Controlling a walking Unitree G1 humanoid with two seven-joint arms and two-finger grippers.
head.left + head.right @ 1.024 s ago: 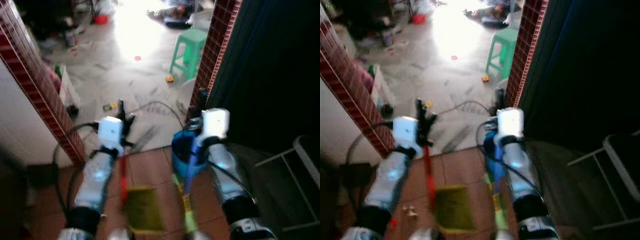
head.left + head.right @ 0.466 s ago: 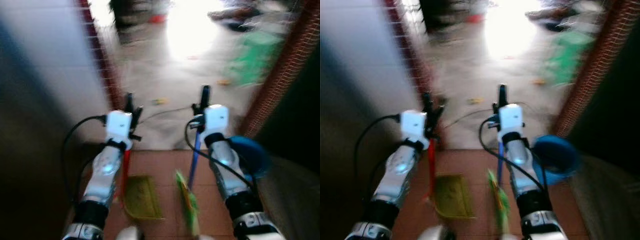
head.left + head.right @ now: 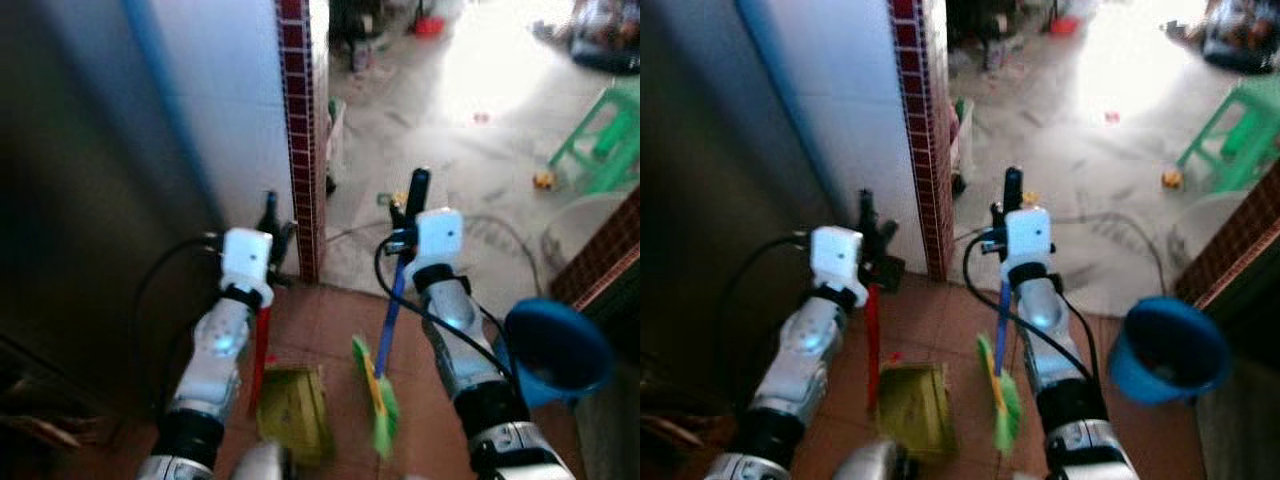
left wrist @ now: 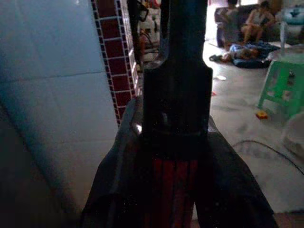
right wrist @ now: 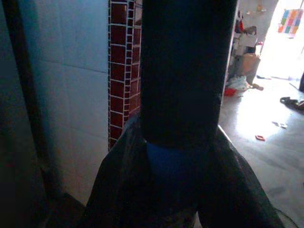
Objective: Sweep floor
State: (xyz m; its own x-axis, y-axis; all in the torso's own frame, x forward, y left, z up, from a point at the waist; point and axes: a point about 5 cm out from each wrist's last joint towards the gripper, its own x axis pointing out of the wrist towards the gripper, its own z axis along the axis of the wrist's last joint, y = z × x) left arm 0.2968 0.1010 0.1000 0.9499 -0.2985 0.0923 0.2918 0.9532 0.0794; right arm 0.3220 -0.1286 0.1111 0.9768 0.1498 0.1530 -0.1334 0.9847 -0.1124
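Here the left gripper (image 3: 270, 222) clamps the red-handled dustpan (image 3: 293, 410), the right gripper (image 3: 408, 205) the blue-handled broom (image 3: 376, 392).

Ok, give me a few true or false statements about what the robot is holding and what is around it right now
1. The left pincer is shut on the red handle of the dustpan. True.
2. The right pincer holds a mop. False: it is shut on the blue handle of a broom with green bristles.
3. A blue bucket sits on the robot's right. True.
4. The green stool stands on the brown tiles beside the dustpan. False: it stands farther off on the pale floor.
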